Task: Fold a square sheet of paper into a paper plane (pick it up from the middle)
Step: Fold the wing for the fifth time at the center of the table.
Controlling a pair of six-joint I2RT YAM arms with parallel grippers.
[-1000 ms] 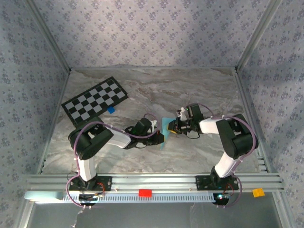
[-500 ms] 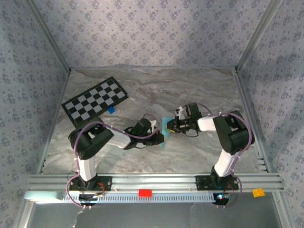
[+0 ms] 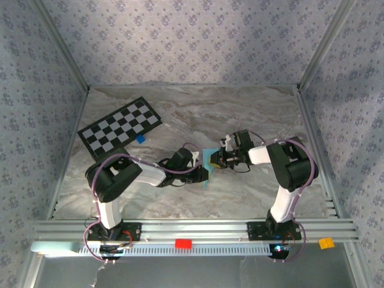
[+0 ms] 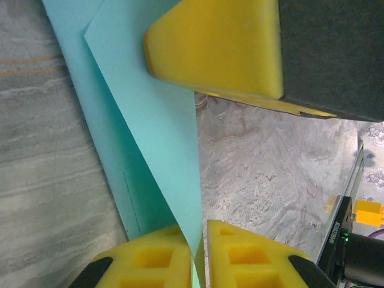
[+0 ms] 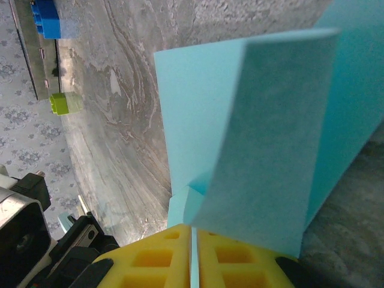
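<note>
**A:** What did you have on the desk [image 3: 252, 114]?

**B:** The checkerboard card [image 3: 120, 126] lay flat at your far left, right by your left arm.

**A:** And the square sheet of paper [image 3: 208, 155]?

**B:** You had it near the middle of the desk, between the two grippers. From above it showed as a narrow strip. It was partly folded, with a flap angled across it in both wrist views.

**A:** Your right gripper [image 5: 193, 233]?

**B:** Its jaws were pressed together on the sheet's edge.

**A:** Your left gripper [image 4: 201, 235]?

**B:** Its jaws stood either side of the sheet's edge with a thin slit between them. I couldn't tell whether they pinched it.

**A:** Anything smaller?

**B:** A tiny blue block [image 3: 140, 138] sat just beside the card's near long edge.
</note>
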